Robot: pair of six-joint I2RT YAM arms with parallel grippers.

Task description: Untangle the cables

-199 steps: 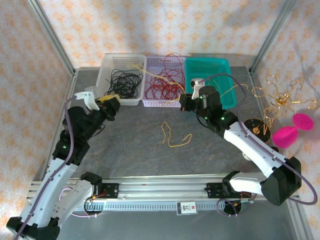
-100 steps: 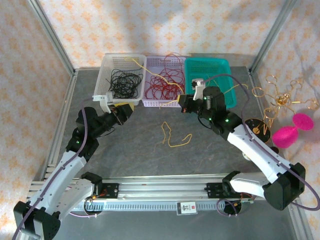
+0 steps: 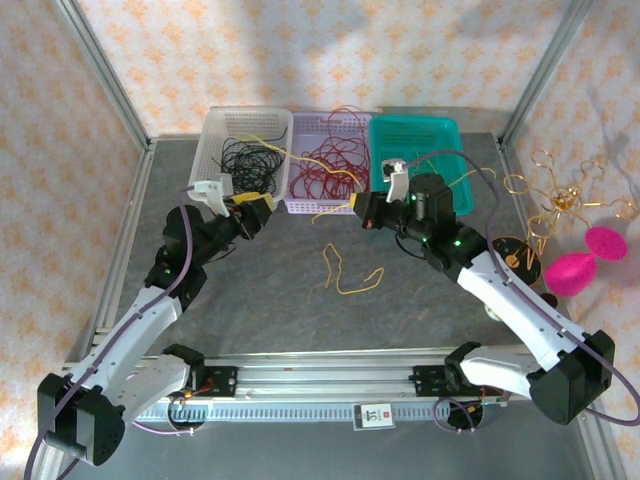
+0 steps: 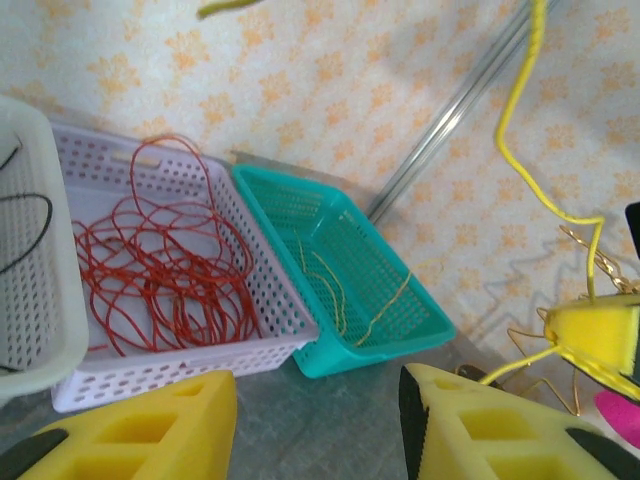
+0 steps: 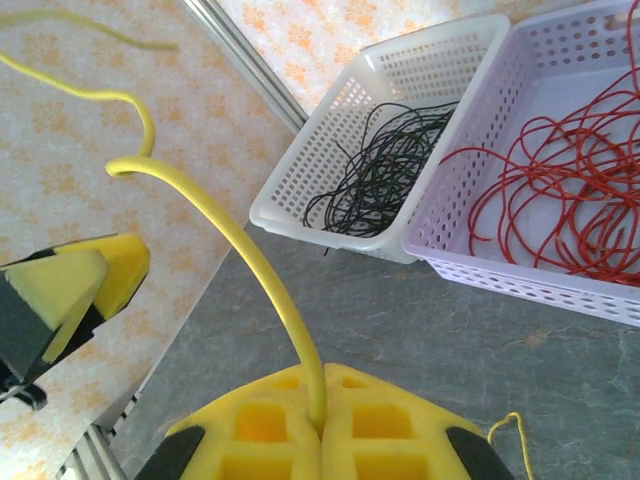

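My right gripper (image 5: 320, 425) is shut on a yellow cable (image 5: 262, 268) that arcs up and away to the left, in front of the lilac basket (image 3: 325, 170). My left gripper (image 4: 315, 430) hovers close to its left with jaws open and nothing between them; from there the same cable (image 4: 512, 90) rises out of the right gripper (image 4: 600, 340). A second yellow cable (image 3: 345, 275) lies loose on the grey table. Black cables (image 3: 248, 160) lie in the white basket, red cables (image 3: 325, 170) in the lilac one, and thin yellow strands (image 4: 340, 290) in the teal basket (image 3: 420, 150).
The three baskets stand in a row along the back of the table. At the right stand a gold wire ornament (image 3: 560, 195), a black disc (image 3: 512, 255) and pink pieces (image 3: 585, 260). An aluminium rail (image 3: 320, 375) runs along the near edge.
My left arm has swung right and forward, from beside the white basket toward the right gripper, and its jaws have opened wider. The right gripper has stayed almost still, shut on the yellow cable.
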